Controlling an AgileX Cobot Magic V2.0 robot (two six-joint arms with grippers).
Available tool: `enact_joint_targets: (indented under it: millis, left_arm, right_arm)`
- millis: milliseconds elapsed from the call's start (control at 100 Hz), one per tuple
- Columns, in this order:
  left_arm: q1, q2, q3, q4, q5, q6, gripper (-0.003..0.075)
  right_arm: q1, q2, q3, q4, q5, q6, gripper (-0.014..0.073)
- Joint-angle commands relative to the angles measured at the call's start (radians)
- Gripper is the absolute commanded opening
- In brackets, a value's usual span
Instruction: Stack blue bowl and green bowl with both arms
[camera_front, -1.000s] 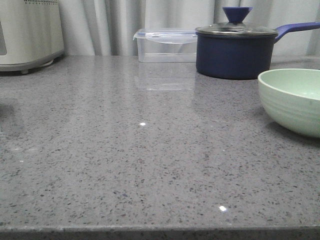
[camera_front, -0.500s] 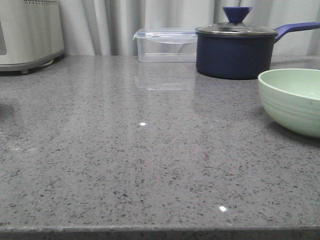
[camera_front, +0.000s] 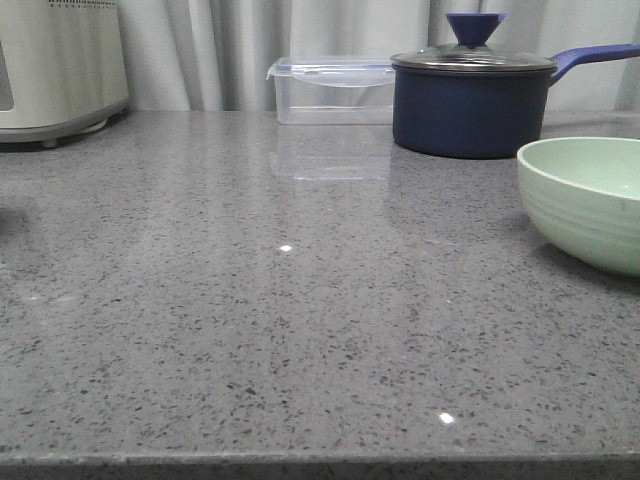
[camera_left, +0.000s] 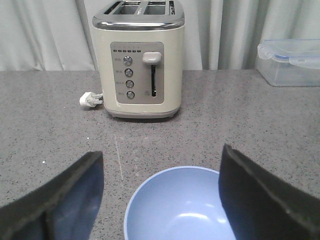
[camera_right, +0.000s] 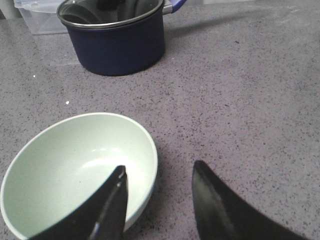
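Observation:
The blue bowl (camera_left: 182, 210) sits upright on the grey counter and shows only in the left wrist view. My left gripper (camera_left: 160, 151) is open, its two black fingers on either side of the bowl's left rim, the left one outside over the counter and the right one over the bowl. The green bowl (camera_front: 585, 200) sits upright at the right edge of the front view and also shows in the right wrist view (camera_right: 65, 165). My right gripper (camera_right: 159, 166) is open across the bowl's rim, one finger (camera_right: 112, 205) over the inside and the other (camera_right: 215, 205) outside over the counter. Neither gripper shows in the front view.
A dark navy lidded saucepan (camera_front: 470, 95) with a long handle stands behind the green bowl. A clear plastic container (camera_front: 330, 90) is at the back middle. A cream toaster (camera_left: 137, 60) with a loose white plug (camera_left: 90, 100) stands beyond the blue bowl. The counter's front edge (camera_front: 320, 462) is near.

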Motion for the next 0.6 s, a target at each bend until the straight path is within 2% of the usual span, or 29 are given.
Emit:
enact_joint_targets:
  millis: [0,590]
  left_arm:
    - [0.004,0.015,-0.035,-0.008,-0.095,-0.001,0.0491]
    - [0.004,0.015,-0.035,-0.008,-0.084,-0.001,0.0491]
  right_arm:
    - [-0.009,0.041,-0.066,0.000,-0.008,-0.006,0.0330]
    - [-0.009,0.617,-0.486,0.000,0.357,-0.006,0.0330]
